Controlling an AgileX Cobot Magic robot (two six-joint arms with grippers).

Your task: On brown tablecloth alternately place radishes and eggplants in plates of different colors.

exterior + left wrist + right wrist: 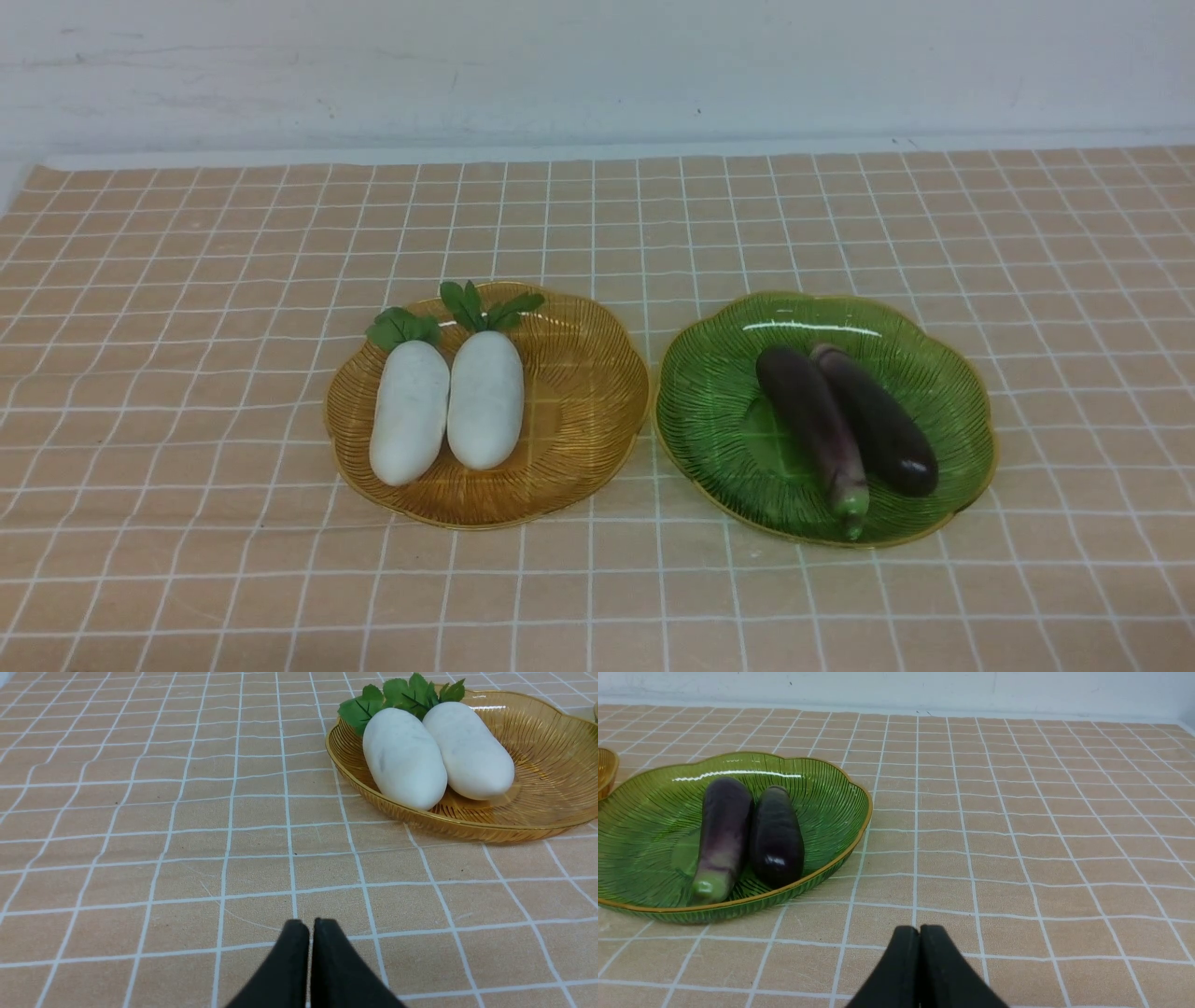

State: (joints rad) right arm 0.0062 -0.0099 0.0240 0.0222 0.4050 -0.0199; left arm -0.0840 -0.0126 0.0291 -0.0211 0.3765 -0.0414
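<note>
Two white radishes (409,412) (485,398) lie side by side in the amber plate (579,392), leaves pointing away from me. Two dark purple eggplants (814,417) (878,422) lie together in the green plate (719,411) to its right. Both plates rest on the brown tablecloth (187,373). Neither arm shows in the front view. My left gripper (311,924) is shut and empty above bare cloth, well short of the radishes (404,758) (469,749). My right gripper (919,930) is shut and empty too, short of the green plate (831,802) and its eggplants (723,830) (776,835).
A white wall (597,65) rises just behind the cloth's far edge. The two plates nearly touch at the middle. Bare cloth stretches to the left of the amber plate, to the right of the green plate, and in front of both.
</note>
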